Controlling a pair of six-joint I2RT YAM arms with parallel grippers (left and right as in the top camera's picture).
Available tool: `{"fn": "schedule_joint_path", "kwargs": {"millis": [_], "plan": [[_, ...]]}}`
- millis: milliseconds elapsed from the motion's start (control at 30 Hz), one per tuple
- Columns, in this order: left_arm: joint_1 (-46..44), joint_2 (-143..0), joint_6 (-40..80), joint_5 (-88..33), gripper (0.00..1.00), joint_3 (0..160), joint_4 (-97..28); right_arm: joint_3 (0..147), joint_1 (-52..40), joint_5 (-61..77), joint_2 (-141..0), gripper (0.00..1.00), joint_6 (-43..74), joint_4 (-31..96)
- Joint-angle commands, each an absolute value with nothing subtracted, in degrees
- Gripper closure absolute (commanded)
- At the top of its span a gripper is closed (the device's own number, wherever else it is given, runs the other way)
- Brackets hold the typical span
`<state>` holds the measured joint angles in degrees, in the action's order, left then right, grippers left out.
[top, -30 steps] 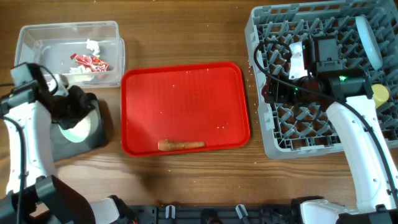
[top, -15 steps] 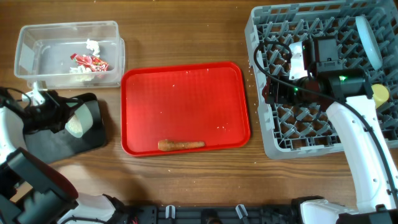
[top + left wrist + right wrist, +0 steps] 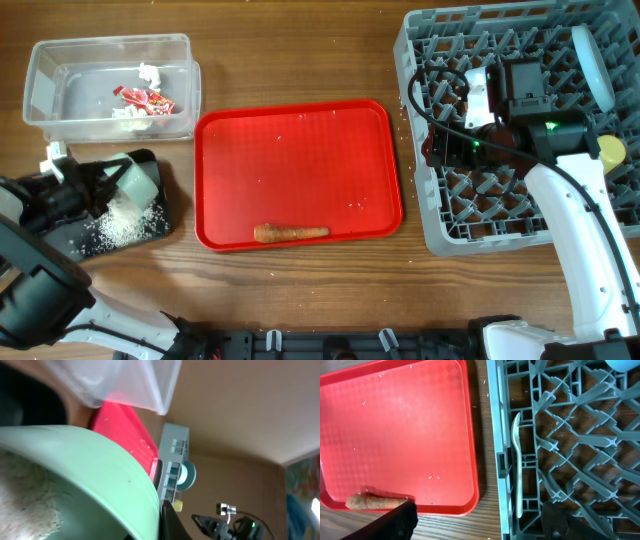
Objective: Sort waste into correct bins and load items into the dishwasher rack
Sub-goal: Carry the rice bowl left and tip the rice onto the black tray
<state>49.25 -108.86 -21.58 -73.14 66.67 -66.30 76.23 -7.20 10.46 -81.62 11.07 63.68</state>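
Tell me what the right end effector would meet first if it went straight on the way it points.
Open right end effector aims down: probably the dishwasher rack's left wall, or the table strip beside it; depth is unclear.

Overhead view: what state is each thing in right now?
pale-green bowl: tipped over the black tray, gripped by left tool
rice grains: spilled on the tray
clear tub: open, holding red wrapper and paper scraps
carrot piece: lying on red tray
pale-blue plate: upright in dishwasher rack
right tool: open, empty
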Motion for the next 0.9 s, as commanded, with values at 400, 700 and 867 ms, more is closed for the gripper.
{"fn": "schedule_joint_path", "kwargs": {"millis": [400, 700, 867], "plan": [[51.2, -109.4, -51.1, -80.9, 0.96, 67.4, -76.3, 76.1, -7.2, 9.9, -80.8, 0.19, 10.5, 64.0], [53.5, -109.4, -50.5, -83.3, 0.96, 67.4, -80.3, 76.1, -7.2, 9.9, -80.8, 0.19, 10.6, 64.4], [53.8, -110.0, -44.3, -82.9, 0.96, 67.4, -77.2, 76.1, -7.2, 9.5, -80.8, 0.19, 10.5, 64.5]]}}
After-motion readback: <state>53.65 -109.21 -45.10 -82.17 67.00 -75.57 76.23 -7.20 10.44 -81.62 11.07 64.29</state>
